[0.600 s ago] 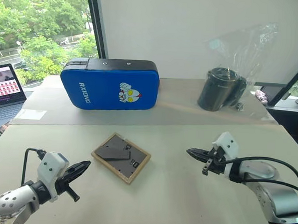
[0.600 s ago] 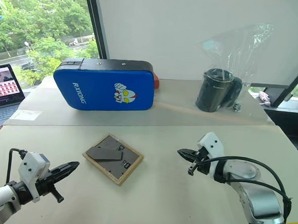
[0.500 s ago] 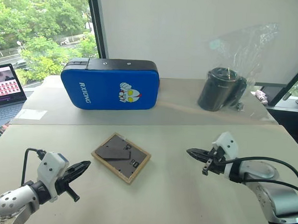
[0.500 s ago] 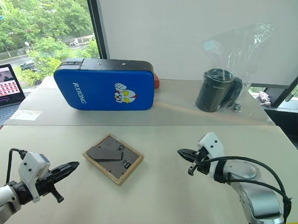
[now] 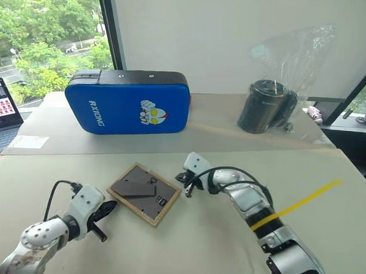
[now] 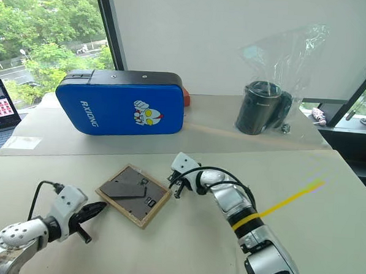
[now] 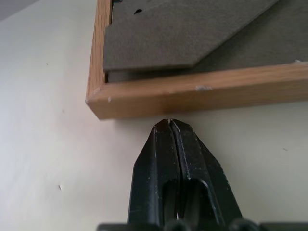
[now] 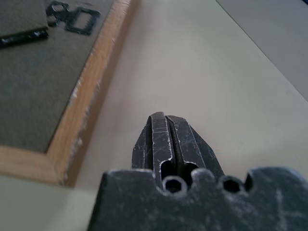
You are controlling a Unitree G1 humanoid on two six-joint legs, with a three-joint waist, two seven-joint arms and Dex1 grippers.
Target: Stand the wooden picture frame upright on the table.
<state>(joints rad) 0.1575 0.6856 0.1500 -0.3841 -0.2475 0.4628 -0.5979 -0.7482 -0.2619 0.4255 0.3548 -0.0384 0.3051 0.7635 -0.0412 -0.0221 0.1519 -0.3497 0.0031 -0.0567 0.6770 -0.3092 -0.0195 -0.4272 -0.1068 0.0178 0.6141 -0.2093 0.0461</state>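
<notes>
The wooden picture frame [image 5: 144, 193] lies flat and face down on the table [image 5: 327, 200], its dark grey-brown back board up, with the fold-out stand [image 7: 187, 33] folded against the board and a small black metal hanger [image 8: 77, 19] near one edge. It sits turned at an angle in the near left part of the cream tabletop, between the two grippers.

The left gripper [image 7: 169, 122] has its two black fingers pressed together, holding nothing; the tips sit just beside the frame's light-wood rail, close to one corner, and whether they touch the wood cannot be told. In the head views it lies low over the table at the frame's near left corner.

The right gripper [image 8: 161, 120] is likewise closed and empty, its tips just off the frame's right-hand edge, apart from the wood, over bare table.

Behind the frame, on a farther table surface, a large blue padded case [image 5: 128, 104] with a black top stands on its long edge; white letters on its face read "RXIONG", beside a cartoon figure in white, red and yellow. To the right of it a black cylindrical container [image 5: 264, 107] sits inside a clear plastic bag [image 5: 301, 54]. A laptop [image 5: 0, 106] with a lit screen is at the far left. A yellow strip [image 5: 302, 201] runs slantwise across the table on the right.
</notes>
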